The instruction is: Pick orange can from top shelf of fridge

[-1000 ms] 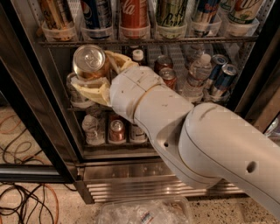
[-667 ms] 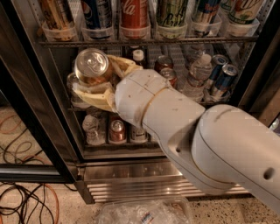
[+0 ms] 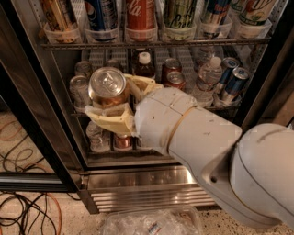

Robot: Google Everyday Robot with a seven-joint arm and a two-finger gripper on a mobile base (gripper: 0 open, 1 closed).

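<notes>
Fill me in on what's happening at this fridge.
The robot's one arm reaches toward the fridge, and its end effector is clamped on the orange can. The can is off the top shelf and is held below it, in front of the lower racks, with its silver lid facing the camera. A red cola can and a blue can stand in the row on the top shelf.

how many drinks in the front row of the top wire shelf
6, left to right: amber can, blue Pepsi can, red Coca-Cola can, green-black can, dark blue can, green-white can. More may hide behind. Below, the cream two-finger gripper grips a silver-lidded orange can.
</notes>
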